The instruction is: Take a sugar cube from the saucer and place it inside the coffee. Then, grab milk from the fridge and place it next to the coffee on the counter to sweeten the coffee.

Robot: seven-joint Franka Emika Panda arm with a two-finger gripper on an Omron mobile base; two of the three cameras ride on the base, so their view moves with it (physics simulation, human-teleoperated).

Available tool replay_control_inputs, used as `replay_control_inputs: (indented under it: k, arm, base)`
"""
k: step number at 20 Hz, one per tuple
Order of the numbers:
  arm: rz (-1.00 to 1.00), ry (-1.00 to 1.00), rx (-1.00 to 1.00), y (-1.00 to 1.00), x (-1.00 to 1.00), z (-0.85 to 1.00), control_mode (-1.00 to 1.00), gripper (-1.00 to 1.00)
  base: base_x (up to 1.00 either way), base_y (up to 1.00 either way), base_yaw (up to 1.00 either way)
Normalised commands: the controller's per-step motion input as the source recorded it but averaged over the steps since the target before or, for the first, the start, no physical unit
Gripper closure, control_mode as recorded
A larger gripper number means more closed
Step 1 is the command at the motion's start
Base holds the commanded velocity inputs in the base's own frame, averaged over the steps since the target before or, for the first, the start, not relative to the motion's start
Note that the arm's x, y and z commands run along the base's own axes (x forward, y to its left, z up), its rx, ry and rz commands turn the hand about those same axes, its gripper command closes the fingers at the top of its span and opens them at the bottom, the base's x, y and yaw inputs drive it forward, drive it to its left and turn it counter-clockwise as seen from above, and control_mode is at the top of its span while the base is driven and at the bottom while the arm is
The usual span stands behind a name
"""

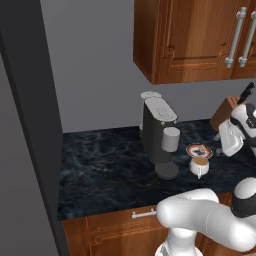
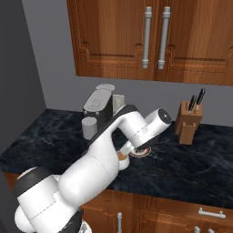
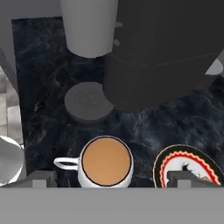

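We find the coffee [image 3: 106, 162] full of brown liquid, standing on the surface [image 3: 43, 127] just beside the saucer [image 3: 188, 171], before the grey coffee machine [image 3: 162, 52]. Saucer contents unclear. The tool [image 3: 107, 179] hangs above with jaws spread wide, empty.

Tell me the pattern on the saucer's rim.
Saucer: black edge, yellow line, red zigzag band around white centre; clearest in the hand view.

The counter [image 3: 48, 65] looks like glossy black marble; the coffee [image 3: 106, 163] cup glazed white ceramic; the coffee machine [image 3: 162, 52] matt grey plastic; cabinets [image 2: 118, 38] polished wood.
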Motion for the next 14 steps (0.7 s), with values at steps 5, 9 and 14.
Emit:
replay_control_inputs:
  k: [5,9,14]
  arm:
    - [0.12,-0.04,0.0,-0.14,0.15,-0.11,-1.0,-1.0]
    - [0.11,-0.05,0.0,-0.05,0.2,-0.18,-1.0,-1.0]
    - [0.08,-0.05,0.0,0.0,0.28,-0.25,-1.0,-1.0]
  base:
    - [0.0,0.0,0.0]
    - [0.0,0.0,0.0]
    - [0.0,0.0,0.0]
